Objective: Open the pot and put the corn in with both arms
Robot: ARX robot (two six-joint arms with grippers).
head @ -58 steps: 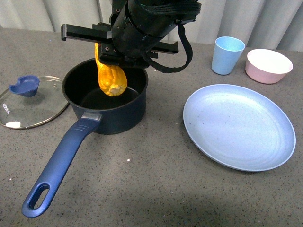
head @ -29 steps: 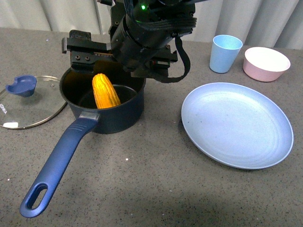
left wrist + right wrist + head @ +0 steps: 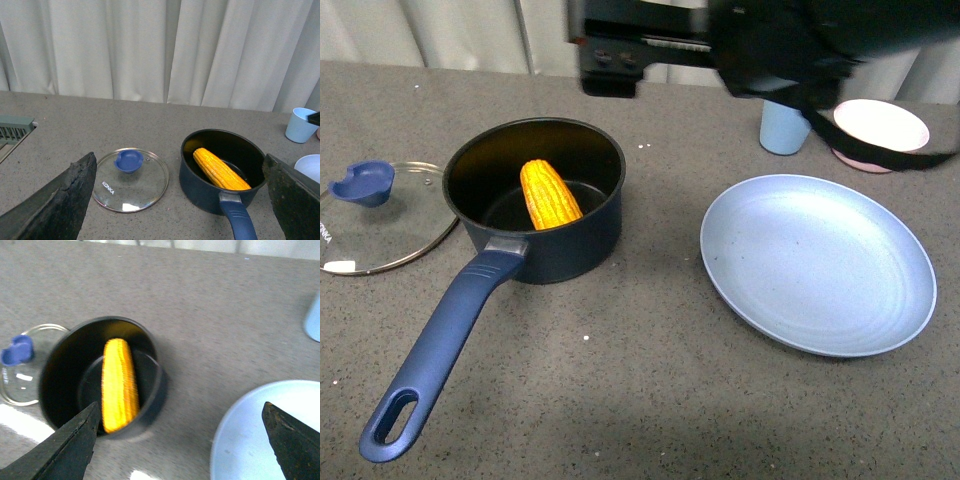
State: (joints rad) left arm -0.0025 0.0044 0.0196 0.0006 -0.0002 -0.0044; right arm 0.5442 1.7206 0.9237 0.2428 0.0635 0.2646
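1. We find the corn [image 3: 549,194] lying inside the pot [image 3: 535,200], lid off, one end propped on the pot's wall
2. Glass lid [image 3: 130,171] rests flat on the table [image 3: 640,400] beside the pot; we read "KONKA" on it
3. Right gripper [image 3: 180,440]: jaws apart, empty, above the pot
4. Left gripper [image 3: 180,200]: jaws apart, empty

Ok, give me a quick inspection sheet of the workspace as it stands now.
Surface: grey speckled table, a few white specks.
Job's things: corn lies inside the open pot; glass lid flat on the table beside it.
Clutter: blue plate, blue cup, pink bowl.
Grippers: right gripper open, empty; left gripper open, empty.
Cables: black loop under the right arm.
Surroundings: pale curtain.
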